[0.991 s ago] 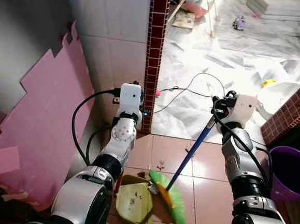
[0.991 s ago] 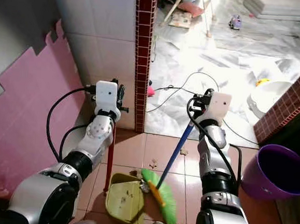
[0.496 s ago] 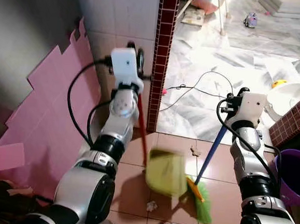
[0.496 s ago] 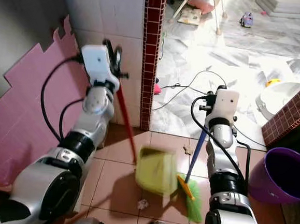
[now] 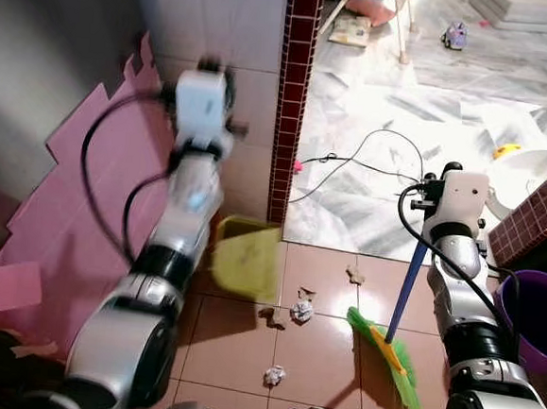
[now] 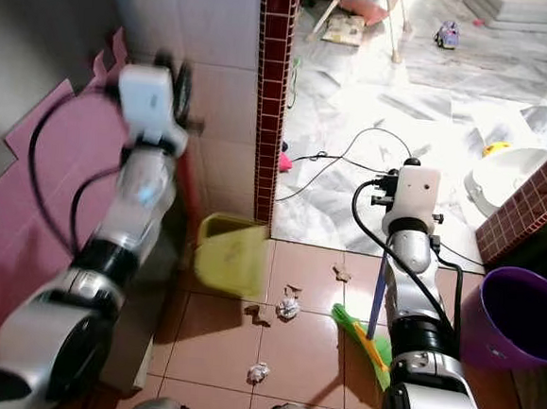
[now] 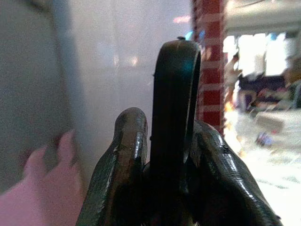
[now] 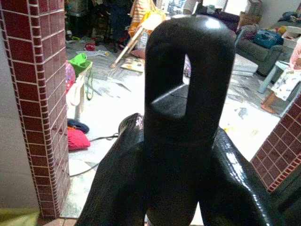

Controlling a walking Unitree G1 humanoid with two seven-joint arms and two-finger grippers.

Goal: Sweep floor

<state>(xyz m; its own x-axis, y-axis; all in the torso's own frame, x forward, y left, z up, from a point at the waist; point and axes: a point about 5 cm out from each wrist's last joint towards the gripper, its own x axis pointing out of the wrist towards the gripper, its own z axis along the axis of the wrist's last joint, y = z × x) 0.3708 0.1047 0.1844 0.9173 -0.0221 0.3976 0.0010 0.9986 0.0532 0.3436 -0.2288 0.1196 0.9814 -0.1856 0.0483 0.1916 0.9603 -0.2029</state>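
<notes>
Left eye view: the left gripper (image 5: 204, 76), blurred and raised by the white tiled wall (image 5: 222, 16), hangs a yellow-green plastic dustpan (image 5: 247, 256) over the terracotta floor tiles (image 5: 318, 360); crumpled white paper scraps (image 5: 301, 310) lie near its lip.
Right eye view: the right gripper (image 6: 417, 183) holds the blue-handled broom with green bristles (image 6: 369, 340), head resting on the floor beside a purple plastic bucket (image 6: 516, 316).
Left wrist view: the black fingers (image 7: 124, 160) are pinched tight on the dustpan's dark looped handle end (image 7: 174, 108).
Right wrist view: the fingers (image 8: 117, 179) are pressed against the broom's black handle cap (image 8: 188, 70); a red brick pillar (image 8: 35, 84) stands beside.
</notes>
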